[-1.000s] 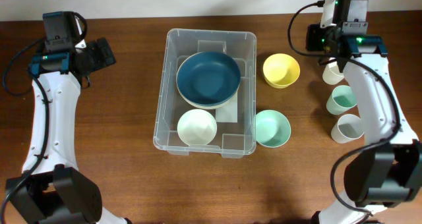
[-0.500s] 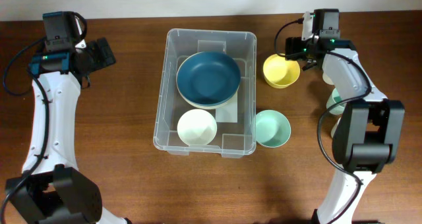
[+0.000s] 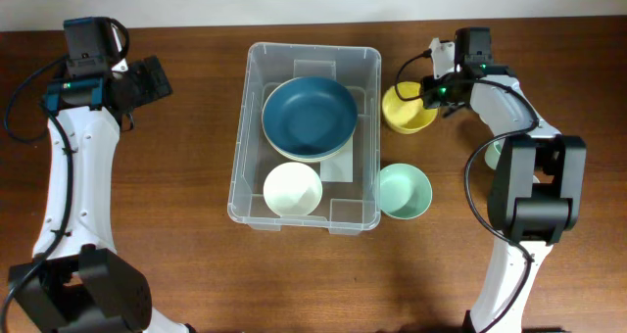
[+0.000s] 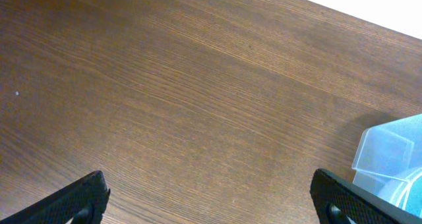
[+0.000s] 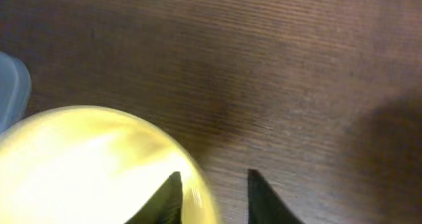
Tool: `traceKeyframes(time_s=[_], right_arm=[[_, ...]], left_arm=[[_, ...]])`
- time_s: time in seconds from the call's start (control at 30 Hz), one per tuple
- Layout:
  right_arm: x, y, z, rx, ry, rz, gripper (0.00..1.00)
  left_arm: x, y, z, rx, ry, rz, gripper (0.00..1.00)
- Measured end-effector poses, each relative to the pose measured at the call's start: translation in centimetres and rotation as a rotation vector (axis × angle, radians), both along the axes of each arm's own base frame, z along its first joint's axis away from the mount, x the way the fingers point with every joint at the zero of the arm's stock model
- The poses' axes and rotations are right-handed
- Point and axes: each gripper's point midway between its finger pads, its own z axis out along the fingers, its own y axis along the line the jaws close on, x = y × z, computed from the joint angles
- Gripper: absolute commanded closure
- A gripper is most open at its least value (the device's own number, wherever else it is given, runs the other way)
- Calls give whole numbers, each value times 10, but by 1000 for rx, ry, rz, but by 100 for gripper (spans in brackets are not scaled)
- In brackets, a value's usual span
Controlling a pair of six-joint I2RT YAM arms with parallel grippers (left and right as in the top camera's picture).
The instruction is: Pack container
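The clear plastic container (image 3: 240,157) stands mid-table and holds a dark blue bowl (image 3: 309,116) stacked on a pale one, and a white bowl (image 3: 292,188). Its corner shows in the left wrist view (image 4: 392,151). A yellow bowl (image 3: 404,110) sits just right of the container. My right gripper (image 3: 431,96) is at its right rim. In the right wrist view the gripper (image 5: 214,197) is open, one finger inside the yellow bowl (image 5: 86,165) and one outside, the rim between them. My left gripper (image 3: 155,78) is open and empty over bare wood (image 4: 211,197), left of the container.
A mint green bowl (image 3: 405,191) sits on the table by the container's front right corner. A pale green cup (image 3: 493,153) shows partly behind my right arm at the right. The table is dark brown wood.
My right gripper has moved left from the far right back of the table down to the yellow bowl's rim. The bowl has shifted slightly left. The left arm has not moved.
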Motion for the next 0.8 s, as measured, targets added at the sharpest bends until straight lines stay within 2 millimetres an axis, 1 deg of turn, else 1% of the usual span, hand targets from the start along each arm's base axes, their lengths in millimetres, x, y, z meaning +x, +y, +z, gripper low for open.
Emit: traceKeyframes(time_s=[0.23, 0.3, 0.57, 0.6, 0.63, 0.67, 0.8], right_arm=[[8, -3, 4, -20, -37, 3, 93], [8, -4, 4, -26, -39, 0, 96], [9, -5, 3, -33, -41, -4, 96], [9, -5, 3, -33, -41, -4, 91], [9, -5, 3, -34, -41, -4, 69], [9, -6, 3, -36, -41, -4, 57], [9, -6, 3, -38, -40, -1, 56]], left_arm=[[0, 0, 0, 0, 0, 0, 0], [0, 0, 0, 0, 0, 0, 0], [0, 0, 0, 0, 0, 0, 0], [0, 0, 0, 0, 0, 0, 0], [0, 0, 0, 0, 0, 0, 0], [0, 0, 0, 0, 0, 0, 0], [0, 0, 0, 0, 0, 0, 0]])
